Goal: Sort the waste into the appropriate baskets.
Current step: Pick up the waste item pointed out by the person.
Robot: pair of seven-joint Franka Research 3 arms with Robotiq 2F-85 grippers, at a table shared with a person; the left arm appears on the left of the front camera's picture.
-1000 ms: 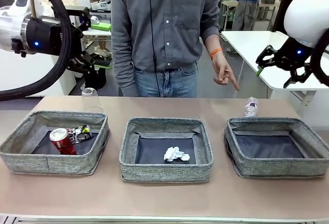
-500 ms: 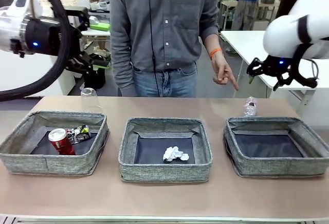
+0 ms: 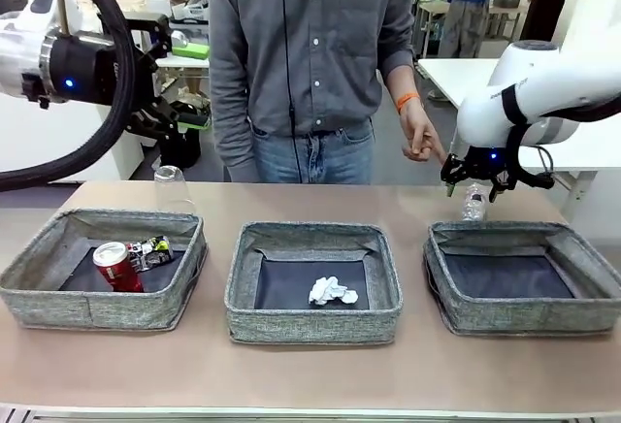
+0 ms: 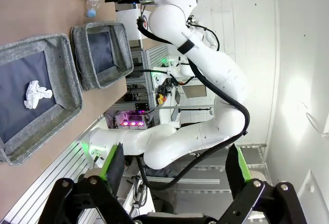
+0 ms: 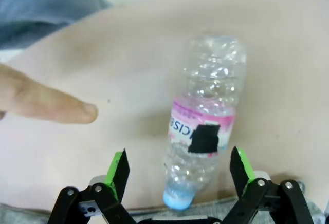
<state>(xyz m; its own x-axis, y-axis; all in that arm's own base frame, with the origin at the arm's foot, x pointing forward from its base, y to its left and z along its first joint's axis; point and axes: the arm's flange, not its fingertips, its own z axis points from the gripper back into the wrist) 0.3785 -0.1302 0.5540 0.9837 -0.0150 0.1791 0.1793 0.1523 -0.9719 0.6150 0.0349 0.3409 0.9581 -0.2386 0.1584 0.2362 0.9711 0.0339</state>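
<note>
Three grey baskets stand in a row: left (image 3: 92,309), middle (image 3: 310,326), right (image 3: 529,314). The left one holds a red can (image 3: 116,267) and a crushed dark can (image 3: 150,248). A white paper ball (image 3: 332,292) lies in the middle one. A clear cup (image 3: 170,188) stands behind the left basket. A clear bottle (image 3: 473,203) lies behind the right basket. My right gripper (image 3: 477,186) hangs open just above it, and the bottle (image 5: 205,136) lies between its fingers (image 5: 119,170). My left gripper (image 3: 173,117) is open, high at the left (image 4: 175,165).
A person stands at the far side. Their hand (image 3: 424,142) points down near the bottle, and the finger (image 5: 46,103) is close beside my right gripper. The left wrist view shows the paper ball (image 4: 37,93) and the right basket (image 4: 100,52).
My right arm has swung left and down from the upper right to just above the bottle. The left arm and the waste have stayed put.
</note>
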